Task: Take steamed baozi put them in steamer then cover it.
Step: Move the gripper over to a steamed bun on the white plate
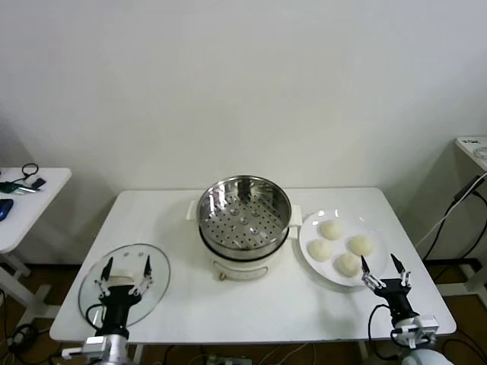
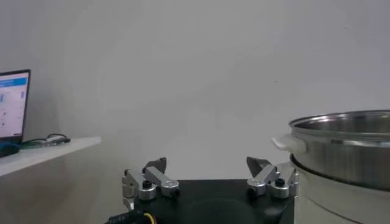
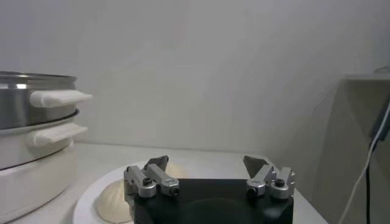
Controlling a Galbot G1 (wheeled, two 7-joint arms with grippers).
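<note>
Glass first: the cover (image 1: 124,285) lies flat on the white surface (image 1: 251,304) at my left, my left end effector (image 1: 126,268) hovering above it, jaws spread wide, gripping nothing. In the middle the steamer (image 1: 243,217) stands uncovered, its perforated tray bare (nothing loaded yet). On the plate (image 1: 308,243) at right sit all four steamed baozi (image 1: 332,229), with my right end effector (image 1: 385,269) near them, equally wide and empty. Every step remains.

Right gripper (image 3: 207,163) jaws apart; baozi (image 3: 116,204) on plate (image 3: 88,201).
</note>
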